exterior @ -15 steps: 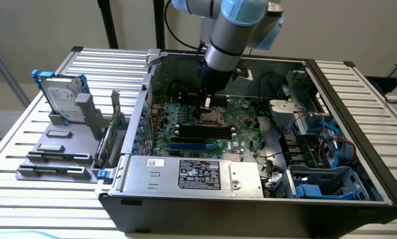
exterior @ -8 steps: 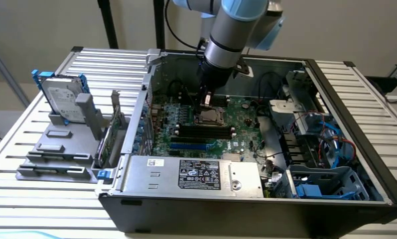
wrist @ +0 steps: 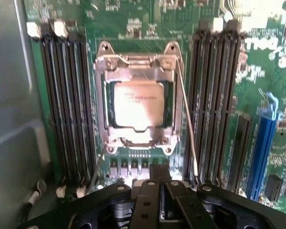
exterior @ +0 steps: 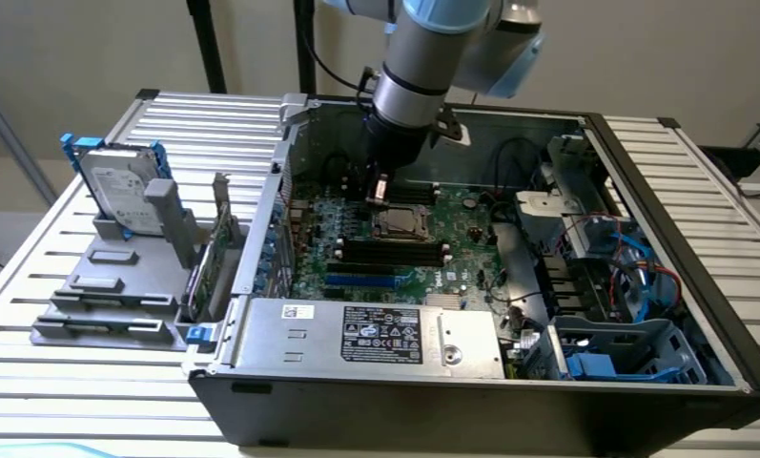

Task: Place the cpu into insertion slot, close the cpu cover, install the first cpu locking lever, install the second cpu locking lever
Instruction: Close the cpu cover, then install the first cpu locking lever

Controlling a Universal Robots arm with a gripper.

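A: Tool state?
B: gripper (wrist: pixel 158 172) clamped fully together, holding nothing.
A: Chip?
B: cpu (wrist: pixel 136 104) sits in insertion slot (wrist: pixel 168 102), mid-board (wrist: pixel 257 71) between memory slots (wrist: pixel 66 105). cpu cover (wrist: pixel 133 71) down over it.

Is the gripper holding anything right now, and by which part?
Nothing is held: the gripper is shut with nothing in it. The pale silvery-tan square cpu lies under the silvery metal frame cover.

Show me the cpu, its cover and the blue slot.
cpu (wrist: pixel 137 106): wrist view, middle of its metal face.
cpu cover (wrist: pixel 136 73): wrist view, a bar of its frame.
blue slot (wrist: pixel 263 148): wrist view, its long body.
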